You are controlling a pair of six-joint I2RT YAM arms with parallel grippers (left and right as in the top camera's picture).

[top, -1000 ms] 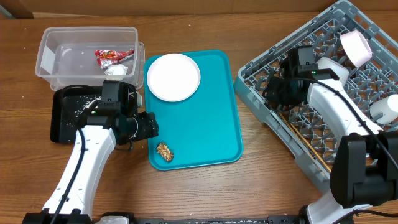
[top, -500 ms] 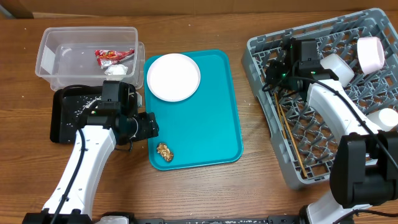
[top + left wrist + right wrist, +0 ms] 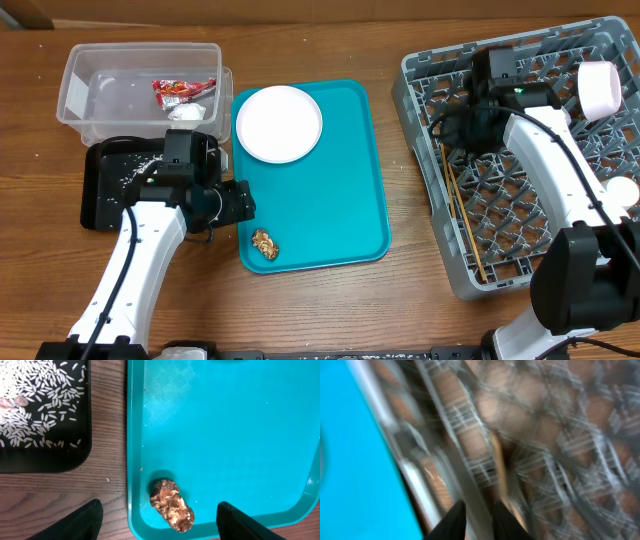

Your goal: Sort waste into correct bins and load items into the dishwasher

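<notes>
The left claw is hovering released above the brown food lump lying on the teal tray; the right claw is sitting over the dish rack beside the chopsticks, grip blurred, cannot tell

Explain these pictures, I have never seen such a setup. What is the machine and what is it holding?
Two robot arms work at a table. One picture looks down from above; the other two come from a camera on each wrist. On the table: a teal tray with a white plate and a food lump, a clear tub holding a red wrapper, a black tray with rice, a dish rack with chopsticks. The left fingers are open near the lump, holding nothing. The right fingers are at the rack, too blurred to judge.
</notes>
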